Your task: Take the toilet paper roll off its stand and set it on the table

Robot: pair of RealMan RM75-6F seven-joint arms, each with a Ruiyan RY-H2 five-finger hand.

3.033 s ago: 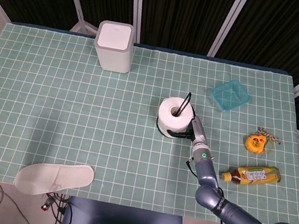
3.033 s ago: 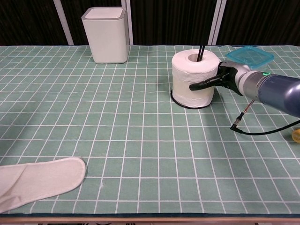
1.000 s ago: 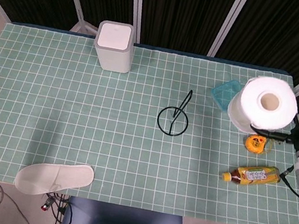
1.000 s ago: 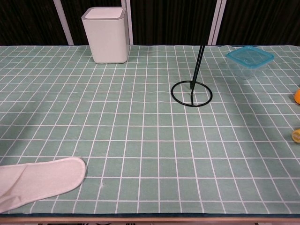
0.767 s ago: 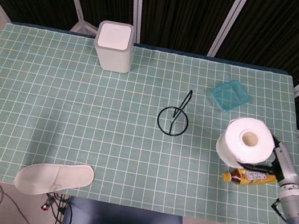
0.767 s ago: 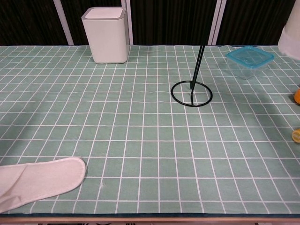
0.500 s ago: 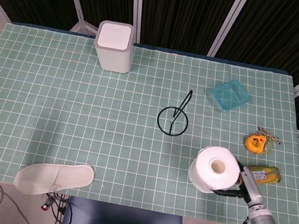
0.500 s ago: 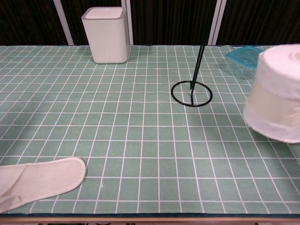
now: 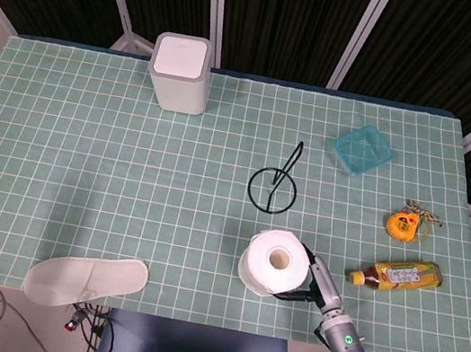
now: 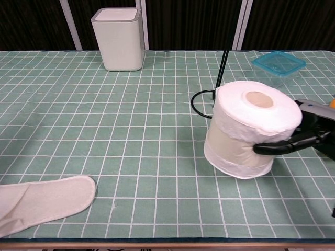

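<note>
Now that the toilet paper roll is off its stand, the big change is where it sits in the head view: a second ago it was up at the right edge of the frame, and it has swung down and left to the lower middle, just below the empty stand. The right hand has it clamped from the side, with dark fingers wrapped around the front of the roll in the chest view. Whether the roll's bottom is actually touching the bench yet, I can't tell (it looks tilted, so I'd guess it's just short of landing). So the task is most of the way there; what's left, as I read it, is lowering it flat and letting go.

Of the left hand, only dark fingertips show, at the left edge of the head view.

As for writing: the bottle at lower right of the head view has a yellow label, but it's too small to read. Nothing legible on the white bin, the teal container or the slipper either.
</note>
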